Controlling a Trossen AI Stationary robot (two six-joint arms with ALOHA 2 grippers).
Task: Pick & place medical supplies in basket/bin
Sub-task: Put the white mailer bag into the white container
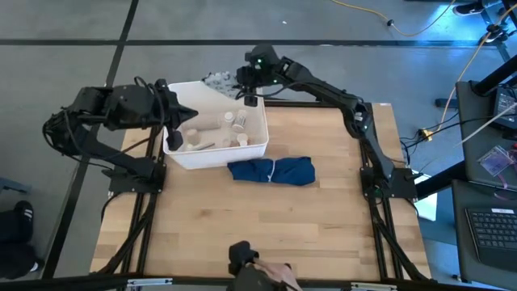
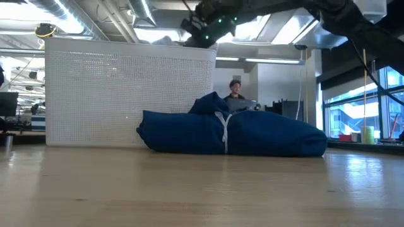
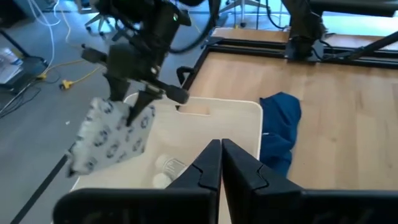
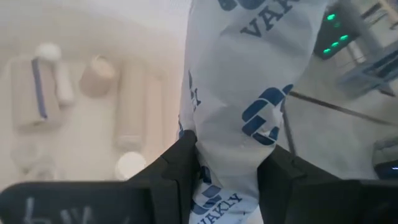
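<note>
The white bin [image 1: 212, 158] stands at the table's far left, and in it lie gauze rolls [image 4: 37, 87] and small vials [image 4: 130, 165]. My right gripper [image 1: 245, 95] hangs over the bin's far rim, shut on a flat white packet [image 3: 112, 137] printed with blue marks. The packet [image 1: 216, 81] reaches out past that far rim. My left gripper [image 3: 221, 146] is shut and empty, above the bin's left end [image 1: 179, 121]. The low view shows the bin's wall [image 2: 126, 94] and my right gripper [image 2: 208, 28] high above it. My right gripper pinches the packet between its two fingers [image 4: 180, 162] at one narrow end [image 4: 227, 146]. The fingers slant down from the table's right and far side. The packet spreads out beyond the fingertips, tilted and lifted clear above the bin's far rim [image 3: 205, 102].
A bundled dark blue cloth [image 1: 271, 170] lies on the wood just near-right of the bin [image 2: 233, 132]. The near half of the table is bare wood. A person [image 2: 237, 94] sits in the room far behind.
</note>
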